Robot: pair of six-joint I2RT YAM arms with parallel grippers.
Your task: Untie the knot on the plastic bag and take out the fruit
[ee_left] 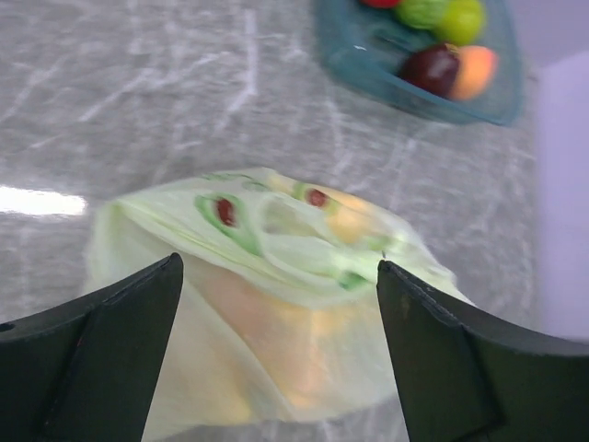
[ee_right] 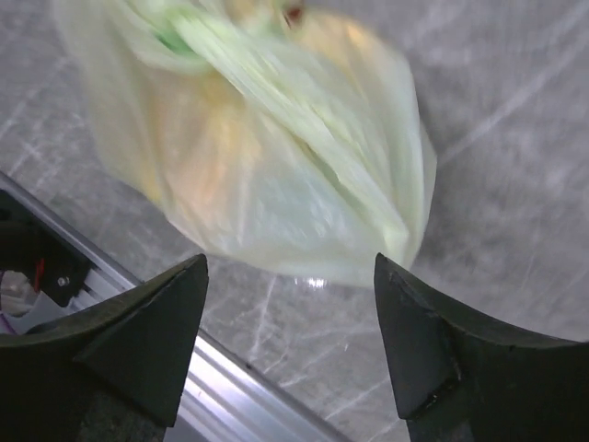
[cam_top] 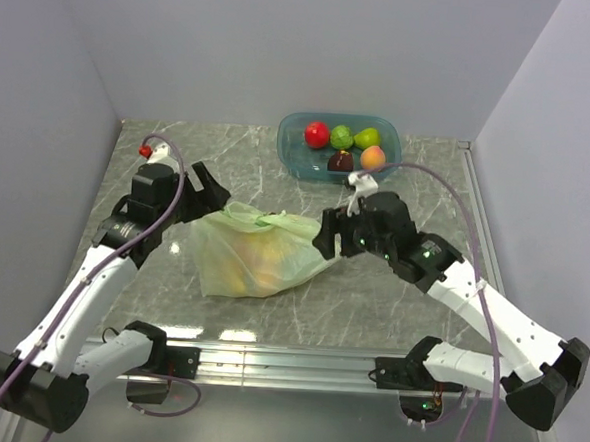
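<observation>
The pale yellow-green plastic bag [cam_top: 258, 254] lies mid-table between both grippers. Its knot [cam_top: 272, 220] is a twisted green bunch at the bag's far top edge. Yellow and orange fruit [cam_top: 244, 261] shows blurred through the plastic. My left gripper [cam_top: 209, 189] is open and empty just left of and above the bag; in the left wrist view [ee_left: 279, 267] the bag [ee_left: 276, 313] fills the gap between its fingers. My right gripper [cam_top: 329, 235] is open and empty at the bag's right end; in the right wrist view [ee_right: 288, 267] the bag [ee_right: 267, 166] lies just beyond its fingertips.
A teal bowl [cam_top: 289, 156] at the back right holds a red apple [cam_top: 317, 134], green fruits, a dark purple fruit [cam_top: 340, 162] and an orange one. It also shows in the left wrist view [ee_left: 368, 64]. A metal rail [cam_top: 286, 361] runs along the near edge.
</observation>
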